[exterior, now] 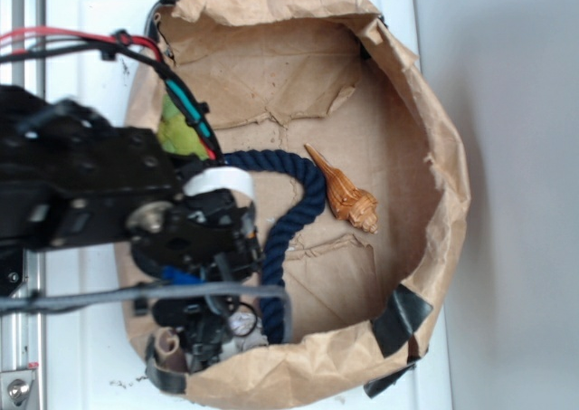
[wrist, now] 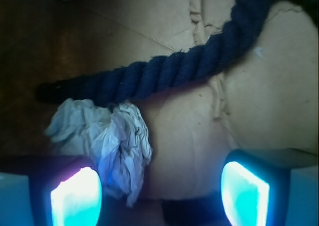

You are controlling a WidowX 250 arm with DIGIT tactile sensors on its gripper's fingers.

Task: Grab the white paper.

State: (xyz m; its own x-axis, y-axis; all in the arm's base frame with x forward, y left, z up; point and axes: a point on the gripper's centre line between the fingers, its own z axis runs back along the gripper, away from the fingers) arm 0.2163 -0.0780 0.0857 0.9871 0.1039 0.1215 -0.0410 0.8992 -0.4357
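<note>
While hanging low over the floor of the brown paper bag (exterior: 434, 157), stands spread wide and grips nothing: so much for the gripper (wrist: 159, 191) in the wrist view. Shows two fingers (wrist: 75, 196) glowing cyan at the bottom corners of that view, well apart, with bare bag floor between them.

Finds the white paper (wrist: 107, 136) as a crumpled off-white wad with greyish creases, lying on the bag floor just inside the finger at the picture's left. Touches or nearly touches the dark blue rope (wrist: 164, 71) with its upper edge; hangs its lower tip down beside that finger's inner side. Cannot tell whether wad and pad touch. Sits far from the other finger.

Runs, as for the rope, across the wrist view from the left up to the top right. Curves in the exterior view through the bag's middle. Lies right by the rope, toward the bag's centre: a brown spiral shell (exterior: 344, 193). Peeks out beside the black arm near the bag's wall: a green plush toy (exterior: 176, 129).
</note>
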